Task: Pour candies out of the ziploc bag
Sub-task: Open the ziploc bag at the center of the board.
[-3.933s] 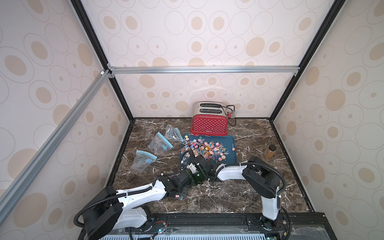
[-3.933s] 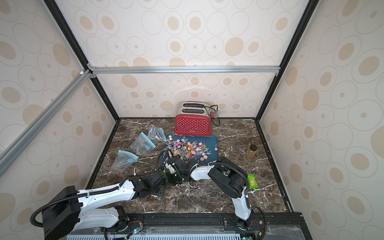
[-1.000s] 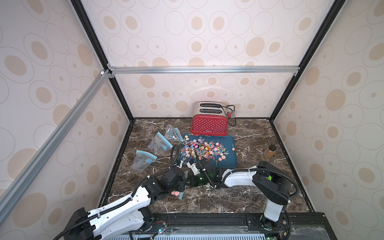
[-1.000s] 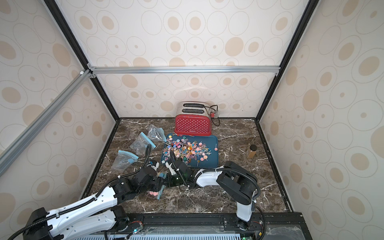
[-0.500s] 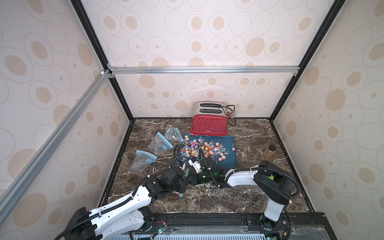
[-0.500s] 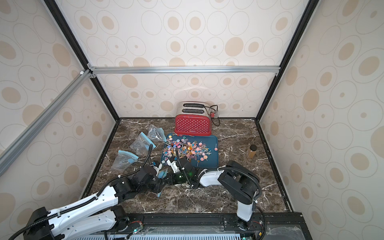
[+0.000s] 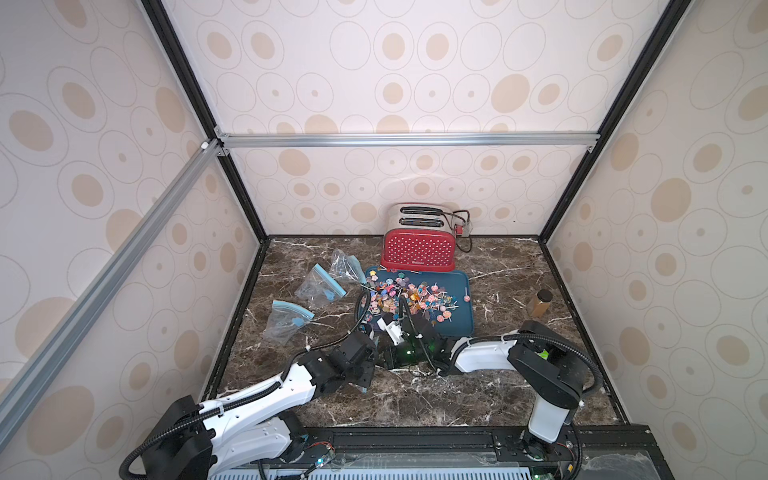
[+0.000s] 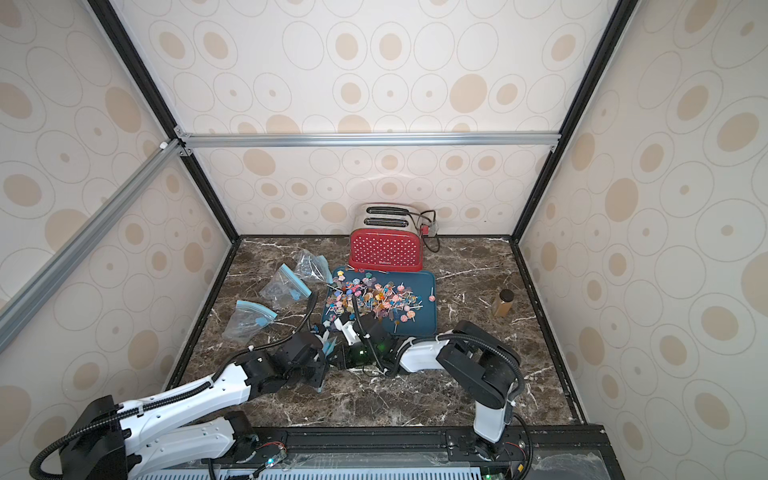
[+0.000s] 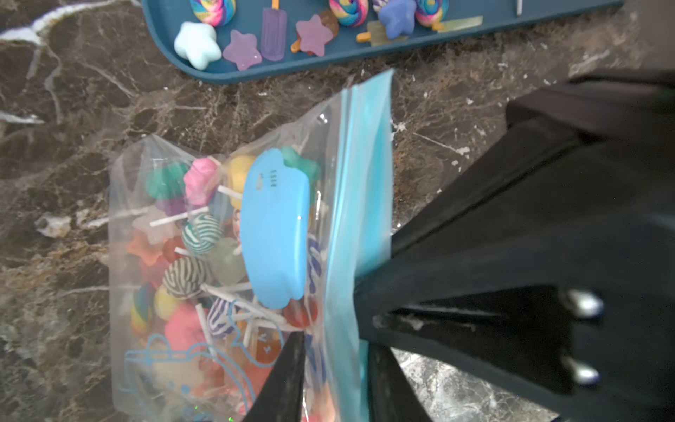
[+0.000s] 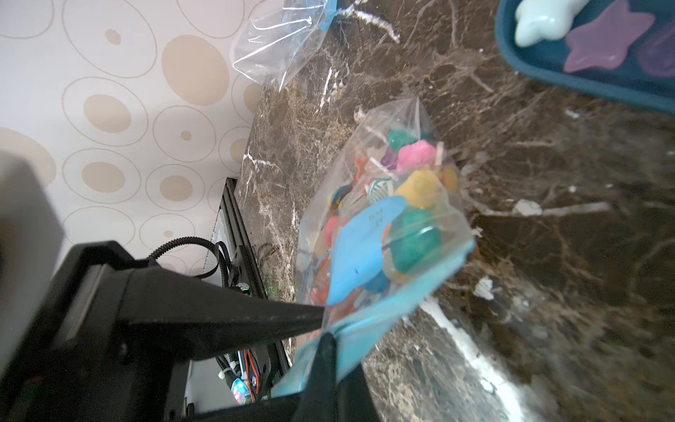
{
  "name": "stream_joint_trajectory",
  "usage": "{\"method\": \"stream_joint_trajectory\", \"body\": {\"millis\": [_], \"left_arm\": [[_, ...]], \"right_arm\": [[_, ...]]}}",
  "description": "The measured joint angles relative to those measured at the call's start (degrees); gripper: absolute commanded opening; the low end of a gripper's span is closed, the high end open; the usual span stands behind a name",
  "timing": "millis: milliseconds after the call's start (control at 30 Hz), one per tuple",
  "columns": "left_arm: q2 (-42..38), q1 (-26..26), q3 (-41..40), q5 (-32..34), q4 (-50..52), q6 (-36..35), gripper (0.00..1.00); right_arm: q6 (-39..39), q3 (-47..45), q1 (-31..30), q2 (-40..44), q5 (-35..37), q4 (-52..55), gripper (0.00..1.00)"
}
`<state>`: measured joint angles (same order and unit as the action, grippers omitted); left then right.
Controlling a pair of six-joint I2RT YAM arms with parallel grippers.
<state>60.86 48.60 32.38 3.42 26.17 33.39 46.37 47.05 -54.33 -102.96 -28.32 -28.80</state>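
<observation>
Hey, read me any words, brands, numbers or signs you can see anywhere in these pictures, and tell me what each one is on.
Nothing can be quoted; no text reads clearly.
On the red toaster: a small white brand mark low on its front, too small to read.
On the ziploc bag: the blue patch has tiny raised marks, and there is blurred blue printing beside it; neither is readable.
On the bottle: no legible label.

Nothing legible — white mark at 6 o'clock on red toaster (image 7: 417, 249) too small, print on ziploc bag (image 9: 153, 226) blue label (image 9: 274, 234) blurred.
</observation>
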Motion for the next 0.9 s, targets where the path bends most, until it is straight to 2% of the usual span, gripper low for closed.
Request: {"method": "stream_joint_trajectory", "body": {"millis": [133, 267, 400, 700, 900], "left_arm": [[-0.39, 0.0, 0.02, -0.02, 0.11, 0.0, 0.29], [-1.38, -0.02, 0.02, 0.15, 0.61, 0.0, 0.38], [-1.9, -0.02, 0.02, 0.74, 1.16, 0.02, 0.4], [-1.92, -0.02, 0.02, 1.22, 1.27, 0.09, 0.37], [-2.05, 0.0, 0.02, 1.36, 1.16, 0.24, 0.29]], "right_arm": [[-0.37, 0.0, 0.0, 0.0, 0.0, 0.02, 0.0], [-0.46, 0.0, 0.0, 0.0, -0.07, 0.09, 0.0], [-0.48, 0.0, 0.0, 0.0, -0.17, 0.13, 0.0], [-0.63, 0.0, 0.0, -0.02, -0.17, 0.13, 0.0], [-0.63, 0.0, -0.02, -0.07, -0.13, 0.09, 0.0]]}}
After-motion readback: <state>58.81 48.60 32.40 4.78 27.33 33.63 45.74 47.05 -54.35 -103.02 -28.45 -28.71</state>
